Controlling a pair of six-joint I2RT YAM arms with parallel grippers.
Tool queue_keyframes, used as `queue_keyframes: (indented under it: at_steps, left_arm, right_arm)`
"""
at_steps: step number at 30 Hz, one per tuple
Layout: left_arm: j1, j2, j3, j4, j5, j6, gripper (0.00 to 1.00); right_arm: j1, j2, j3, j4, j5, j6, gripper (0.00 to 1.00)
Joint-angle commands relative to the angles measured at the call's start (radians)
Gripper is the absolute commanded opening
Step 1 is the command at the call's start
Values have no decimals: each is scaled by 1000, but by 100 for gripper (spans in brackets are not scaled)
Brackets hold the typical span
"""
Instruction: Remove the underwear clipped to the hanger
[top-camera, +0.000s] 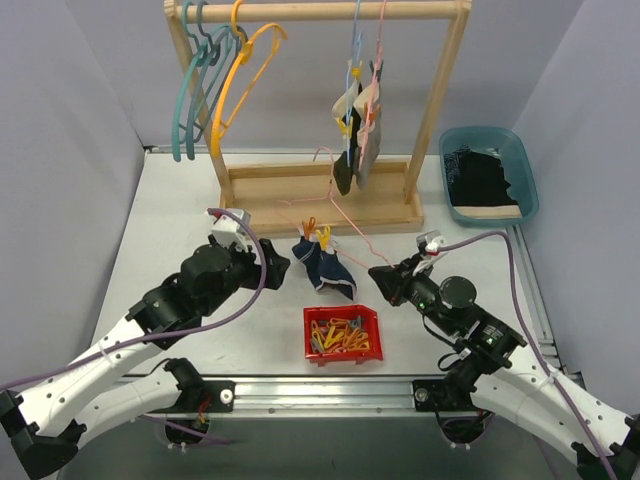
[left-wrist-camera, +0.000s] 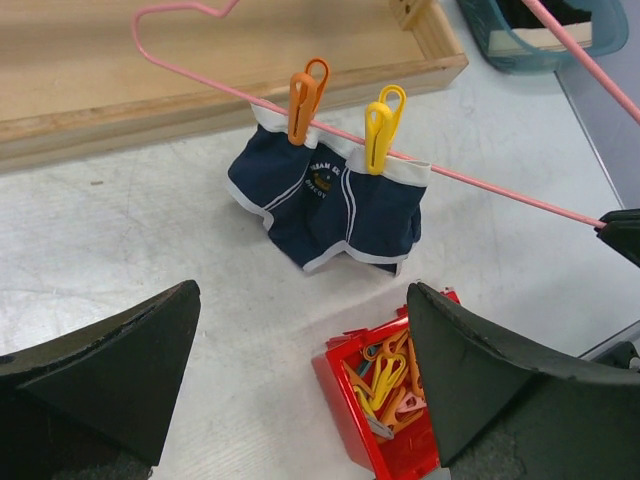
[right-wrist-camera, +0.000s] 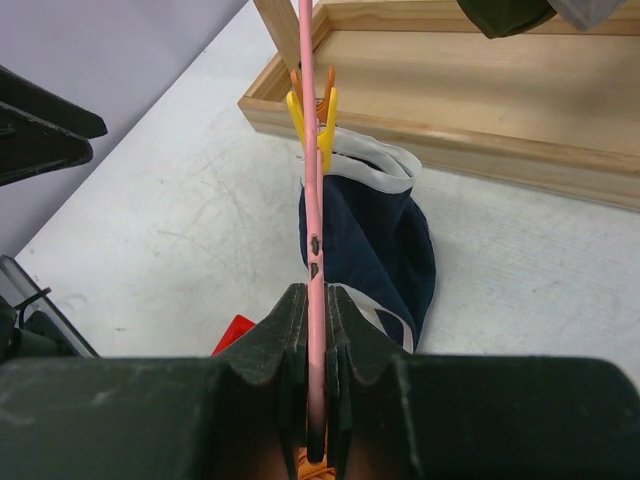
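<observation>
Right gripper (right-wrist-camera: 316, 305) is clamping the thin pink wire hanger (left-wrist-camera: 480, 185). The navy cloth briefs with pale waistband (left-wrist-camera: 330, 210) are hanging from it mid-table. Left gripper (left-wrist-camera: 300, 330) is hovering wide open on their near-left. Unclipping step, probably: next move is needing a pinch on the orange plastic clip (left-wrist-camera: 305, 100). Logo lettering on the briefs unreadable.
</observation>
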Motion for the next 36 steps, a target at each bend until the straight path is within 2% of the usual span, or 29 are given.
queue_keyframes:
  at_steps: [1,6,11,18,22,26,36]
  left_arm:
    - [5,47,5,9,18,-34,94]
    - [5,135,28,63,66,-167,94]
    - [1,316,134,83,110,-314,96]
    - [-22,477,315,34,-6,-467,96]
    - [-28,568,427,-29,-71,-474,95]
    - [-45,670,533,-162,-111,-469,95]
    - [-97,738,557,-215,-240,-486,97]
  right_arm:
    - [6,-13,2,57,14,-5,0]
    - [7,-70,-37,64,19,29,0]
    - [11,-96,-78,101,46,39,0]
    - [50,-91,-126,150,111,16,0]
    - [96,-100,-135,158,196,-2,0]
    - [138,-85,-130,167,261,-17,0]
    - [195,-56,-120,196,356,-27,0]
